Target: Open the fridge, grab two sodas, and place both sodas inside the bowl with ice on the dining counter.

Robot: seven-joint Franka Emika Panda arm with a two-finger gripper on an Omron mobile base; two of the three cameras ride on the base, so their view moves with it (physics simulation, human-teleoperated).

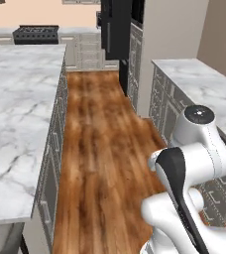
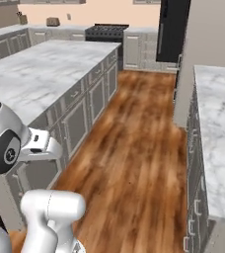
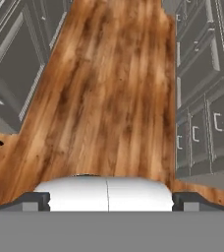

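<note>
- One tall black fridge [image 1: 116, 27] stands at the far end of the wooden floor [image 1: 102, 149], on its right side, doors shut as far as the base views show; in the right base view it is the dark slab [image 2: 172, 29] past the grey wall panel
- Left of the fridge along the back wall sits a black stove [image 1: 35, 34], with grey cabinets between the two
- Nearer than the fridge and on the left of the aisle runs the dining counter [image 1: 16, 114], a long island with a white grey-veined marble top and grey panelled sides; the part of its top that shows is bare
- Across the aisle from the island, on the fridge's side, a marble-topped wall counter [image 1: 204, 84] runs over grey cabinets
- Nearest of all, the white arm [image 1: 194, 163] is folded low over the floor, well apart from the fridge
- Both finger tips [image 3: 35, 201] stand spread wide at the edges of the hand view, released, with only the arm's own white link between them and nothing held
</note>
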